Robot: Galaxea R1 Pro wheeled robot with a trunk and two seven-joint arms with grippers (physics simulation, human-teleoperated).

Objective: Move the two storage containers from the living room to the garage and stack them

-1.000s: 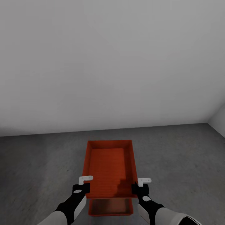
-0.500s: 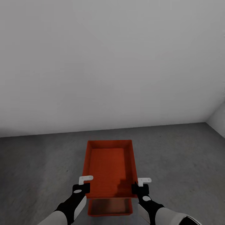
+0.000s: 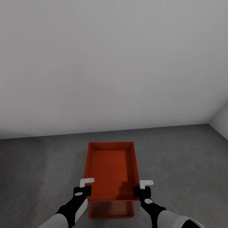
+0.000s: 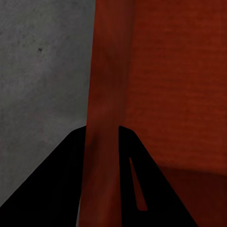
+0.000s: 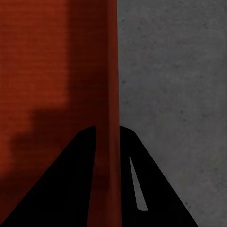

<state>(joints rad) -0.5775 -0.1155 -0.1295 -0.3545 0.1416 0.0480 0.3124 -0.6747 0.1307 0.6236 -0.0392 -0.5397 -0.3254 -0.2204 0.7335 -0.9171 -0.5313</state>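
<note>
An orange-red storage container (image 3: 110, 167) hangs level above the dark grey garage floor (image 3: 38, 164), held by its two long side walls. My left gripper (image 3: 84, 187) is shut on its left wall (image 4: 106, 94), one finger on each side. My right gripper (image 3: 142, 188) is shut on its right wall (image 5: 112, 71) in the same way. The second storage container (image 3: 110, 210) sits on the floor beneath the near end of the held one, which hides its far part.
A plain white-grey wall (image 3: 110, 63) stands a short way beyond the containers. A second wall (image 3: 222, 122) meets it at the right. Bare grey floor spreads to both sides of the containers.
The view has shifted very slightly. Both grippers and both containers stay as they were.
</note>
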